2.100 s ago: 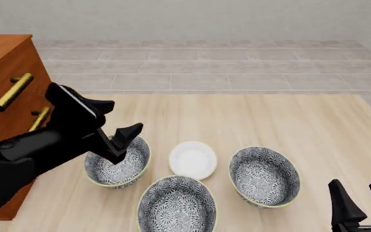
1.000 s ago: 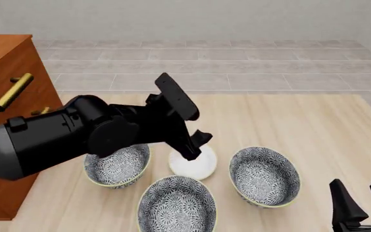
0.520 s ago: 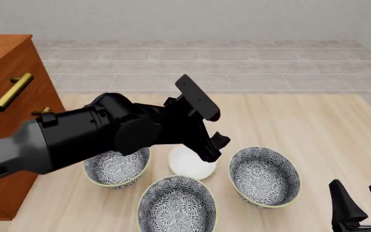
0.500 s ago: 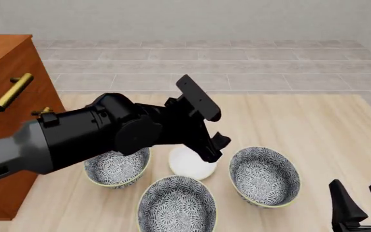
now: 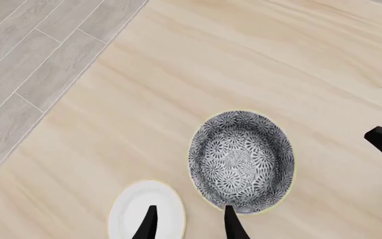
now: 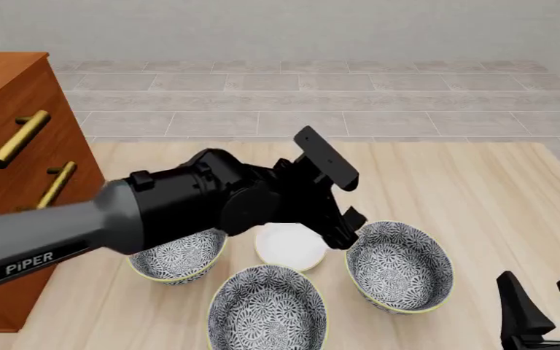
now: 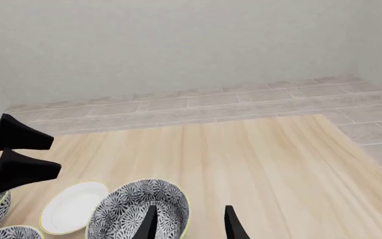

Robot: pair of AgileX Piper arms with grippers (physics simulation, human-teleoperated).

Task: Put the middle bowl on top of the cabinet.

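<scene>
Three patterned bowls stand on the table in the front view. The middle bowl [image 6: 266, 306] is the nearest one, between the left bowl [image 6: 177, 253] and the right bowl [image 6: 399, 267]. The reddish-brown cabinet [image 6: 8, 109] rises at the far left. My left gripper [image 6: 347, 229] hangs open and empty above the gap between the white dish [image 6: 288, 246] and the right bowl. In the left wrist view its fingertips [image 5: 232, 224] frame the rim of the right bowl [image 5: 241, 162]. My right gripper [image 6: 545, 310] is open and empty at the front right.
The small white dish [image 5: 146, 214] lies amid the three bowls. The left arm's black body crosses above the left bowl and hides part of it. Brass handles [image 6: 15, 138] stick out from the cabinet front. Bare tabletop [image 6: 475, 182] stretches behind and right of the bowls.
My left arm has swung rightward, from over the left bowl, past the white dish, to the right bowl's edge. The bowls and right arm have not moved.
</scene>
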